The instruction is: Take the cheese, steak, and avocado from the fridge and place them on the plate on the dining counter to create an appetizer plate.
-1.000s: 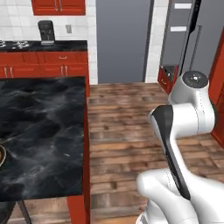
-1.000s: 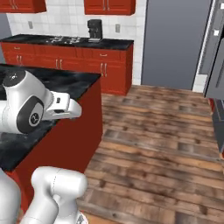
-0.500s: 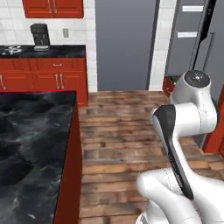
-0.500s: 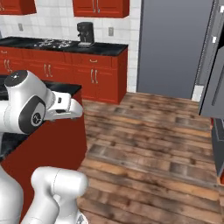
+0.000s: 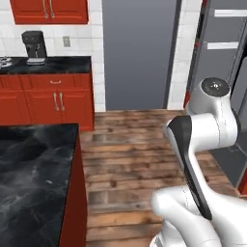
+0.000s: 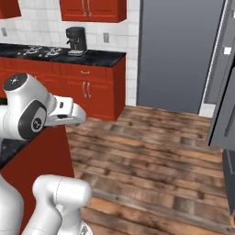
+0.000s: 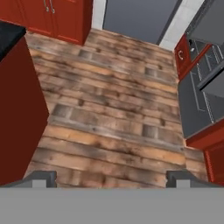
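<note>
**A:** Kitchen, mid-errand: where does the pincer stand, and what is in it?

**B:** The gripper [image 7: 112, 178] hangs over bare plank floor [image 7: 109, 113], its two tips spread wide apart at the bottom of the hand view, nothing between them.

**A:** And the fridge it has to reach?

**B:** The fridge [image 5: 226, 72] lies ahead of the pincer and off to its right: a tall grey open door with white bins, cut off by the frame edge. In the hand view, grey panels [image 7: 199, 94] sit up and to the right of the tips, well apart from them. The turn toward that side looks like the thing the next move hangs on.

**A:** The dining counter?

**B:** The dining counter [image 5: 34, 178] is to the pincer's left, its red base [image 7: 19, 109] just beside the left tip's side of the view.

**A:** The food, the plate?

**B:** Not made out here. The fridge shelves are hidden, so which way the cheese lies, and how its long side runs, cannot be told.
</note>
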You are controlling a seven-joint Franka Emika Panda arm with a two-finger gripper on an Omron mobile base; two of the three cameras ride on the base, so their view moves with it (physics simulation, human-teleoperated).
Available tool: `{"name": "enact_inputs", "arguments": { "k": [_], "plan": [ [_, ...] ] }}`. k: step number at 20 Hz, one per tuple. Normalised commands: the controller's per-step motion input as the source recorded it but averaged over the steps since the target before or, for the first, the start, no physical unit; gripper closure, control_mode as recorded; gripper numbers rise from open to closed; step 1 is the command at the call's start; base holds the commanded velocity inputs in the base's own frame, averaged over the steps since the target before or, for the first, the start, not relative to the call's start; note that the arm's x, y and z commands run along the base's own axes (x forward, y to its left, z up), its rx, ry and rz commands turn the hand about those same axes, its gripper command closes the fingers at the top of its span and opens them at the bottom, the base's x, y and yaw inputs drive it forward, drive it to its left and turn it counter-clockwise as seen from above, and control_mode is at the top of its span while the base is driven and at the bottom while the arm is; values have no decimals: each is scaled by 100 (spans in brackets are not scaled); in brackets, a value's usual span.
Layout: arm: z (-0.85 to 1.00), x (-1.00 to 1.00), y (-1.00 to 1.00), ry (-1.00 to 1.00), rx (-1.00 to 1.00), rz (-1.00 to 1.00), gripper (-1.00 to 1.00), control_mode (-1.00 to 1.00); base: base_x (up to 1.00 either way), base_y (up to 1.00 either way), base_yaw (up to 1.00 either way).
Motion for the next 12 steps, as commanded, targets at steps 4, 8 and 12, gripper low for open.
{"name": "enact_inputs", "arguments": {
  "k": [4, 8, 12],
  "plan": [
    [0, 0, 0, 0, 0, 0, -100, 100, 100, -15, -22],
    [0, 0, 0, 0, 0, 0, -100, 100, 100, -10, -30],
    [0, 0, 0, 0, 0, 0, -100, 100, 100, -4, -38]
  ]
}}
